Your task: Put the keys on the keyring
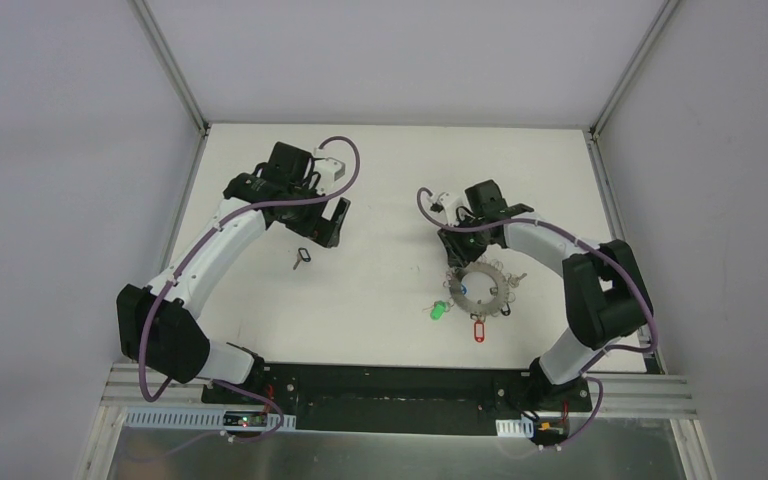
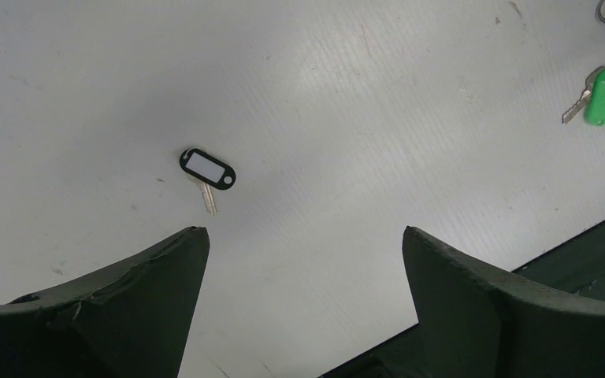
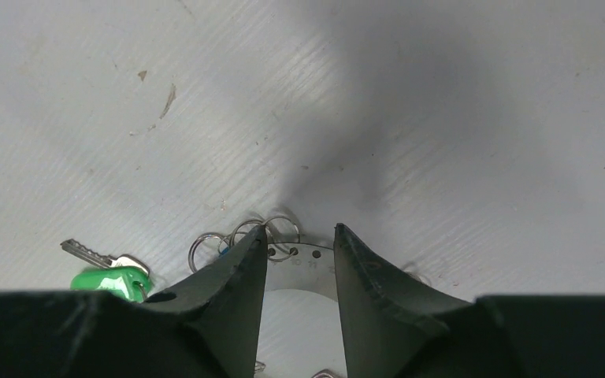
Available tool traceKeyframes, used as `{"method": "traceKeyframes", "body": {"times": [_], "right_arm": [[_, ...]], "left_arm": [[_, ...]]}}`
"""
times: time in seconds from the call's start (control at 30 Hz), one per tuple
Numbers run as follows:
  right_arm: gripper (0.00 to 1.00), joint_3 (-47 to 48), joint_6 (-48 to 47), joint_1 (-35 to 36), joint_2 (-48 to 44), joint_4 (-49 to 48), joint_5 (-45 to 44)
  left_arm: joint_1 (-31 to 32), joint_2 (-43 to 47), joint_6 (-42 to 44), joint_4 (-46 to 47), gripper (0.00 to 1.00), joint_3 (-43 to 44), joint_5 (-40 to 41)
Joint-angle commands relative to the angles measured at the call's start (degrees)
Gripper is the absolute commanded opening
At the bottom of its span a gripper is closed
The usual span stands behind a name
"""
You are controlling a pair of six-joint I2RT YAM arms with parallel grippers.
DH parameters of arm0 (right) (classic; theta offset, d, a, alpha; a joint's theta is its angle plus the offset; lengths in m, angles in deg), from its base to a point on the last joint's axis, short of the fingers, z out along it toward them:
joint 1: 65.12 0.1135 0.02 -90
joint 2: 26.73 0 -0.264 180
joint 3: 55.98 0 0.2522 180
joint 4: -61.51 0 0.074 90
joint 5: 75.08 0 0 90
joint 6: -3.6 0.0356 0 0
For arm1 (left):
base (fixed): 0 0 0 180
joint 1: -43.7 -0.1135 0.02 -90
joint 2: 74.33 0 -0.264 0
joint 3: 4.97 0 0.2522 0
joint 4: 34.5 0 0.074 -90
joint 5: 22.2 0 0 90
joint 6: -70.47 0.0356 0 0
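Keyring (image 3: 303, 264): flat perforated grey metal hoop.

A scuffed white table (image 1: 390, 190) stands enclosed by plain pale grey walls (image 1: 60, 150).

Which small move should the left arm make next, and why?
Probably lower the open left gripper onto the small silver key with the black plastic tag: it lies alone on the white table, away from the large grey metal keyring at the right gripper.
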Motion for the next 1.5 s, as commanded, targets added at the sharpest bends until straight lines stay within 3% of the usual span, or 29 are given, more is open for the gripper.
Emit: {"method": "traceKeyframes", "body": {"times": [0.0,0.67,1.47], "right_arm": [[0.39,2.7,-1.7,0.5,1.3,-0.4,-1.0],[0.39,2.2,-3.2,3.2,3.1,1.3,-3.3],[0.19,3.5,-7.0,4.2,1.1,4.8,-8.0]], "left_arm": [[-0.5,1.4,-0.8,-0.1,0.96,0.1,-2.0],[-0.9,1.0,-0.5,-0.7,0.96,0.6,-2.7],[-1.3,0.9,-1.0,-0.8,0.96,0.7,-3.6]]}}
